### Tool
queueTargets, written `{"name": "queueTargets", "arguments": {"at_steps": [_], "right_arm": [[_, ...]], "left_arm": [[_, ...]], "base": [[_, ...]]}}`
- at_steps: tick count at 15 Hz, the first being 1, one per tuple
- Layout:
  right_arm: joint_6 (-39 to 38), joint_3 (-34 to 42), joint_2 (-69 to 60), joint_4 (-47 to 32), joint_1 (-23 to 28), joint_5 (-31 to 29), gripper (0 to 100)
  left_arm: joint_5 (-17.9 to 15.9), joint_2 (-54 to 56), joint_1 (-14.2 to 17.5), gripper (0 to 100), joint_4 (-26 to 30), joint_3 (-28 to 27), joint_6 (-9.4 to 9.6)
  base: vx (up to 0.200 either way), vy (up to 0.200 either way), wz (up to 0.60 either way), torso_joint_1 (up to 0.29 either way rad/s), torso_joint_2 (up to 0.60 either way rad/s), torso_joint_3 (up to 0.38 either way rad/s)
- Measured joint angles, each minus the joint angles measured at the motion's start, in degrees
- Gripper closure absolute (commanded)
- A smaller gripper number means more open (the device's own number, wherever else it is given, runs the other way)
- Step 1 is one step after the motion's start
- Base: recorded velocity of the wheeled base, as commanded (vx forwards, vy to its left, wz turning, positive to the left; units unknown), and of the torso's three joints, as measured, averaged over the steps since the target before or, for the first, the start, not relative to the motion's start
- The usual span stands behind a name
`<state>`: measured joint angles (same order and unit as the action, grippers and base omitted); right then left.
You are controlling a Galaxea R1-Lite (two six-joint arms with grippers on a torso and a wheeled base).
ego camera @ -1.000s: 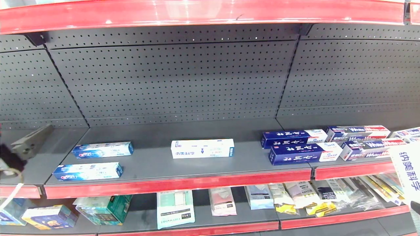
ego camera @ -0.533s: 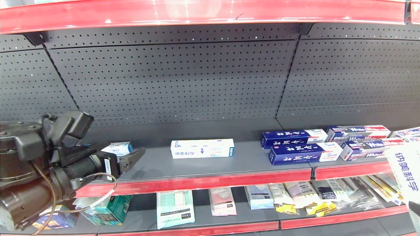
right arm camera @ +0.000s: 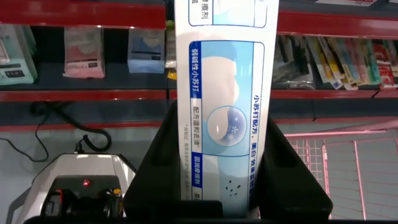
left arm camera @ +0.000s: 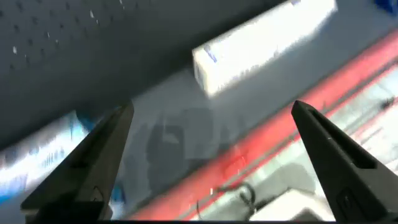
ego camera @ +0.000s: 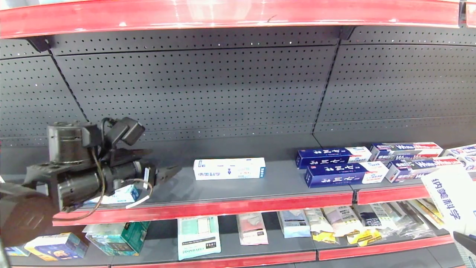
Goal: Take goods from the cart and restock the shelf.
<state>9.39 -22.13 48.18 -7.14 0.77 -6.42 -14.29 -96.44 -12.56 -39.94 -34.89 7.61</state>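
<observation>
My left gripper (ego camera: 158,163) hangs open over the left part of the grey shelf (ego camera: 223,206), empty, in front of two teal-blue toothpaste boxes (ego camera: 122,194) that it partly hides. In the left wrist view its fingers (left arm camera: 93,168) stand wide apart, with a white toothpaste box (left arm camera: 261,43) lying on the shelf beyond them. That white box (ego camera: 229,168) lies at the shelf's middle. My right gripper (right arm camera: 221,155) is shut on another white and blue toothpaste box (right arm camera: 224,106), held upright at the lower right (ego camera: 450,197).
Two dark blue boxes (ego camera: 344,174) and several white and blue boxes (ego camera: 405,150) lie on the shelf's right part. The lower shelf (ego camera: 223,258) carries packets and boxes. A pink wire cart (right arm camera: 348,168) stands beside my right gripper. A red-edged shelf (ego camera: 223,15) hangs overhead.
My left arm has swung in from the left and come down over the shelf's left end, now covering the teal-blue boxes. The box in my right gripper has shifted slightly left.
</observation>
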Motion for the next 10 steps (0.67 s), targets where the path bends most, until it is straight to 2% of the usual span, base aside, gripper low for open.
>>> {"name": "queueTargets", "arguments": {"at_steps": [1,3,4,5,7,10], "right_arm": [[0.8,-0.2,0.8,0.2,0.1,-0.2,100],[1.6,-0.9,2.3,0.6,0.2,-1.6,100],[1.6,-1.1,2.7,0.5,0.2,-2.0,100],[1.6,-1.2,2.9,0.3,0.3,-2.2,100],[1.5,-0.6,3.0,0.1,0.3,-2.5,100],[1.6,0.1,3.0,0.1,0.2,-2.5,100]], "left_arm": [[1.8,-3.2,-0.5,0,-2.1,-3.9,-4.19],[9.5,-9.6,-3.8,0,-5.9,-10.8,-14.30],[11.5,-12.1,-5.5,0,-6.6,-12.7,-16.47],[12.8,-14.6,-6.9,0,-6.9,-14.2,-17.51],[15.7,-18.3,-8.5,0,-6.4,-16.3,-18.33],[20.4,-21.8,-11.0,0,-0.8,-21.7,-23.53]], "base": [[0.000,0.000,0.00,0.000,0.00,0.000],[0.000,0.000,0.00,0.000,0.00,0.000],[0.000,0.000,0.00,0.000,0.00,0.000],[0.000,0.000,0.00,0.000,0.00,0.000],[0.000,0.000,0.00,0.000,0.00,0.000],[0.000,0.000,0.00,0.000,0.00,0.000]]}}
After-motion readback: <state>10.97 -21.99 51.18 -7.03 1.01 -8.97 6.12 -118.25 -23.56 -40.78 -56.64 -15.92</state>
